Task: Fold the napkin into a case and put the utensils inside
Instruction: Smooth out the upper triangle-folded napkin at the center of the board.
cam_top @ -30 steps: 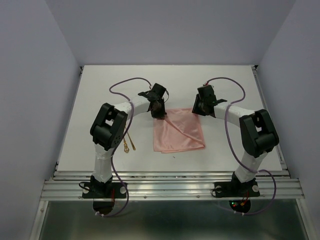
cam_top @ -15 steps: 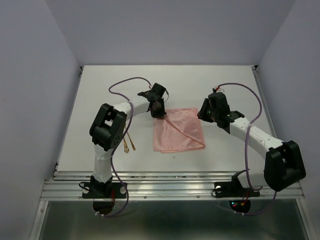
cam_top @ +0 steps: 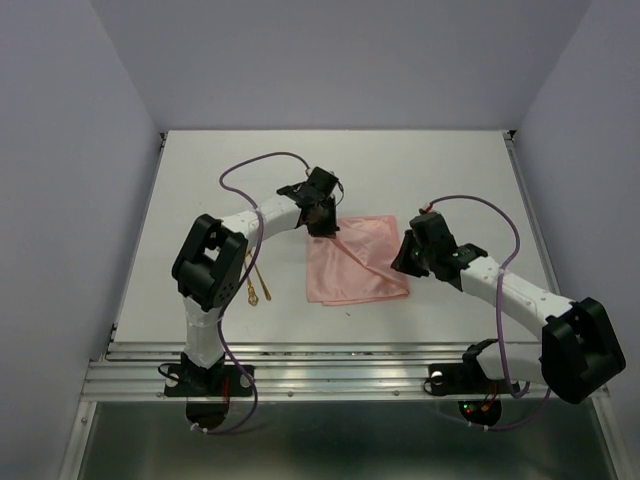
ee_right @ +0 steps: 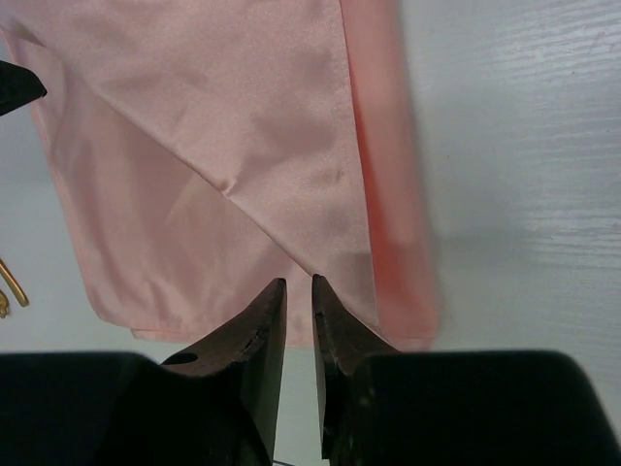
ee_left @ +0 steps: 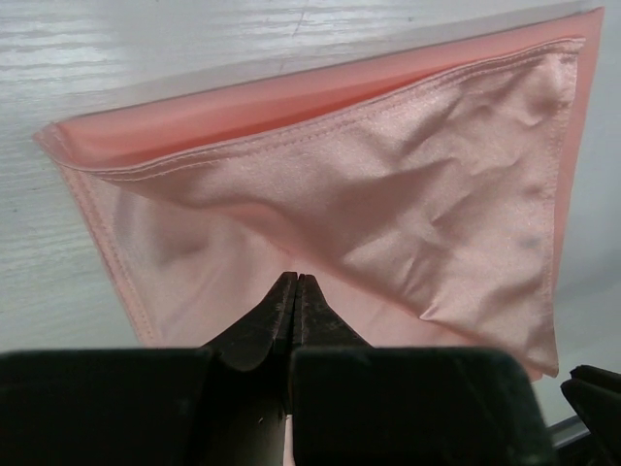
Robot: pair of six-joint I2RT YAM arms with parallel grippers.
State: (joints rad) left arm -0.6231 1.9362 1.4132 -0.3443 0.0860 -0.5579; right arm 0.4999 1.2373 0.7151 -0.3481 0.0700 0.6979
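Observation:
The salmon-pink napkin (cam_top: pixel 356 265) lies flat mid-table, with one diagonal flap folded over it (ee_left: pixel 408 184) (ee_right: pixel 223 107). My left gripper (cam_top: pixel 325 216) is shut over the napkin's far left corner; its tips (ee_left: pixel 296 279) meet with no cloth visible between them. My right gripper (cam_top: pixel 408 256) hangs over the napkin's right side near its front corner. Its jaws (ee_right: pixel 297 282) stand a narrow gap apart and hold nothing. The gold utensils (cam_top: pixel 256 285) lie on the table left of the napkin, and one tip shows in the right wrist view (ee_right: pixel 8 287).
The white table (cam_top: pixel 450 170) is walled at the left, right and back. A metal rail (cam_top: pixel 340 365) runs along the near edge. Purple cables loop above both arms.
My right arm swung out and moved its gripper from the napkin's far right corner toward the near right side. My left gripper rose slightly.

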